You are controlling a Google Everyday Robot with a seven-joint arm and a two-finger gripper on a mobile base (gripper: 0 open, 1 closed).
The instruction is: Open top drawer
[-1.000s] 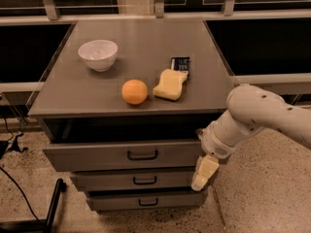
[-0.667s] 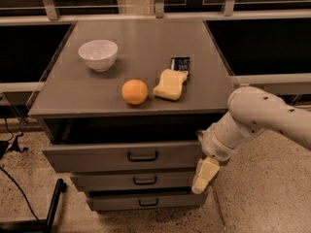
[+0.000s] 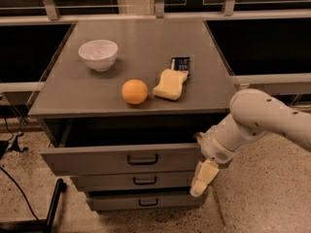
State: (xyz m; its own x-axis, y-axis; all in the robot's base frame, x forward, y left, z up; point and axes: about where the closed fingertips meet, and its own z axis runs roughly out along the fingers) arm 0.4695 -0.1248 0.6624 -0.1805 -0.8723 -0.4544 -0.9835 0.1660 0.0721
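1. Gripper (image 3: 204, 178): hangs pointing downward at the right end of the drawer stack, in front of the middle drawer (image 3: 136, 180) and just below the right corner of the top drawer (image 3: 116, 160). It carries nothing visible. Whether it is open or closed cannot be told.

2. Top drawer: stands part-way drawn out from under the cabinet top (image 3: 141, 38), with a dark opening behind its front. Its black handle (image 3: 142, 158) sits at centre, well apart from the gripper. Judged: the opening is largely achieved.

3. Hazards, judged:
- The wrist of the arm (image 3: 262, 120) lies close against the drawer's right corner, so a sideways or inward swing could knock the front and push it back or skew it.
- Any further pull taken at the corner instead of the handle could rack the drawer and jam it.
- A jolt to the cabinet could set the orange (image 3: 134, 91) rolling; it rests near the front edge. The yellow sponge (image 3: 170, 84) beside it and the white bowl (image 3: 98, 54) further back look less exposed.

4. Markings: the black packet (image 3: 180, 64) behind the sponge bears pale marks, not legible. No brand or label can be read elsewhere
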